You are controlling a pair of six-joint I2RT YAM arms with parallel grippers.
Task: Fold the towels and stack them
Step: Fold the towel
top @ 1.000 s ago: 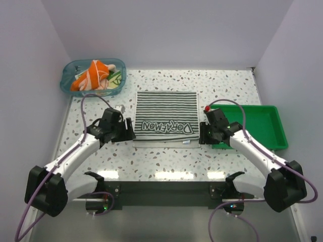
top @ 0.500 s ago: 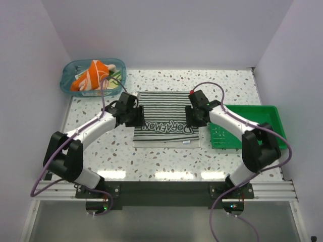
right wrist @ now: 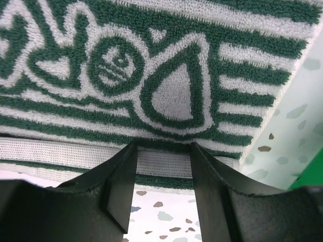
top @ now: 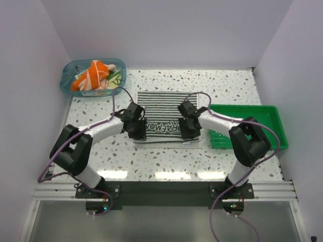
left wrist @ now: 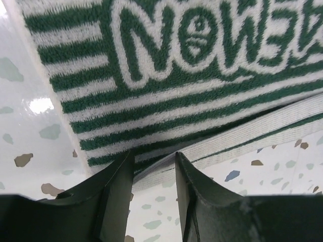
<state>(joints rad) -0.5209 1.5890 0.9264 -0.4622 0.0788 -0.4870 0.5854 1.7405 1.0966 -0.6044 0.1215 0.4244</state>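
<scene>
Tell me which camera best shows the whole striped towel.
Top external: the striped towel shows nearly whole, its near corners under the left gripper and right gripper. Both wrist views show only its near hem and lettering, close up.

Green tray [top: 262, 126] right, blue basket [top: 86, 93] far left

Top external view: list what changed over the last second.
The left tool and right tool lowered and swung inward from the striped towel's sides; they now straddle its near hem, open, nothing gripped. The towel stayed flat; basket and green tray unchanged.
</scene>
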